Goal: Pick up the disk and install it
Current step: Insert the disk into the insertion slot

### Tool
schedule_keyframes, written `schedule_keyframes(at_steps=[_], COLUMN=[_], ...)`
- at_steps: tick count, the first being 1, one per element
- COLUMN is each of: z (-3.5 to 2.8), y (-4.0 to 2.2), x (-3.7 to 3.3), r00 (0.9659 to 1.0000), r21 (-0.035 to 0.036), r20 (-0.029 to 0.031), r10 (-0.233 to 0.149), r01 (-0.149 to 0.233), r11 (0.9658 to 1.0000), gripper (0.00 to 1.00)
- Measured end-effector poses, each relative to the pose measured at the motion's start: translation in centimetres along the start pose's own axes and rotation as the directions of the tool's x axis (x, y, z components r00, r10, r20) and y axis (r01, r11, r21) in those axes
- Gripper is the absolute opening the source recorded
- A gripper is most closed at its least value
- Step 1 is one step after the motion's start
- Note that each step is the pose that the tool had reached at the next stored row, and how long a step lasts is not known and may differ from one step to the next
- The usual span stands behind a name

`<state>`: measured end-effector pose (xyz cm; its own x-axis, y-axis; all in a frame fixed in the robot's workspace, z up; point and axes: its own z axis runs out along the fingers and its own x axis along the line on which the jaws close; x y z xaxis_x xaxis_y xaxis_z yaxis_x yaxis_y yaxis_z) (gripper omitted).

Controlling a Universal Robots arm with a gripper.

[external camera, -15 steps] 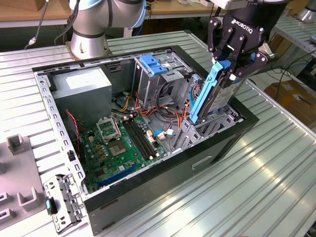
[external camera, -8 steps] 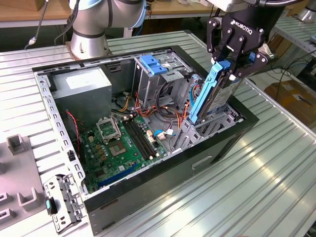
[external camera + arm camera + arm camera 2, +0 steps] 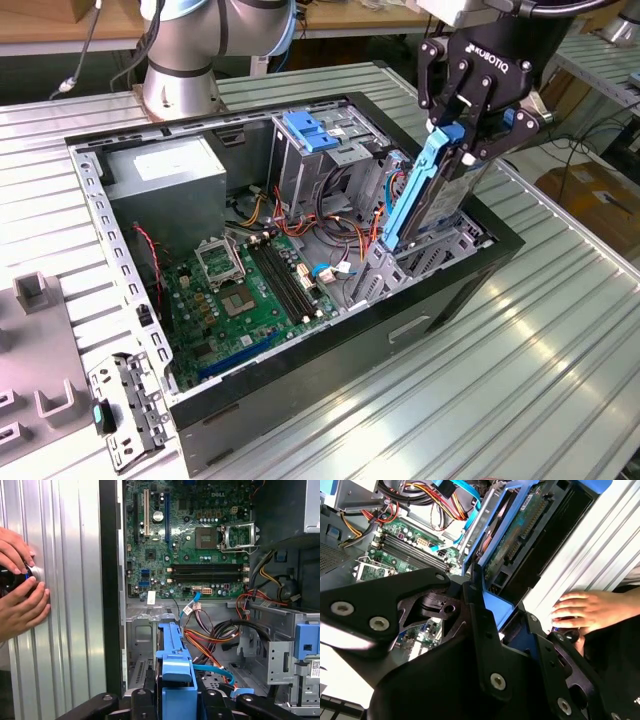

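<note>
Exterior view, open black computer case (image 3: 300, 400) on the ribbed metal worktop (image 3: 520, 400). Within the case, the green motherboard (image 3: 235, 290) lies at eight o'clock and the tall metal cage (image 3: 320, 170) stands at twelve. At two o'clock, the black end effector (image 3: 468, 135) is clenched on the silver-grey, blue-railed disk (image 3: 432, 195). The disk is tilted, with its lower end inside the case's corner bay.
</note>
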<state>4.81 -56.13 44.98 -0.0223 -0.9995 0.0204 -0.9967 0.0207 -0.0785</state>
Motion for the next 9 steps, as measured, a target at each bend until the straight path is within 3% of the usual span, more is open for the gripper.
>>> schedule_keyframes(at_steps=[9], z=[0.46], y=[0.07], x=[-0.01], r00=[1.0000], r21=[-0.0027], r20=[0.0007], r10=[0.003], r01=[-0.003], r11=[1.0000], gripper=[0.37])
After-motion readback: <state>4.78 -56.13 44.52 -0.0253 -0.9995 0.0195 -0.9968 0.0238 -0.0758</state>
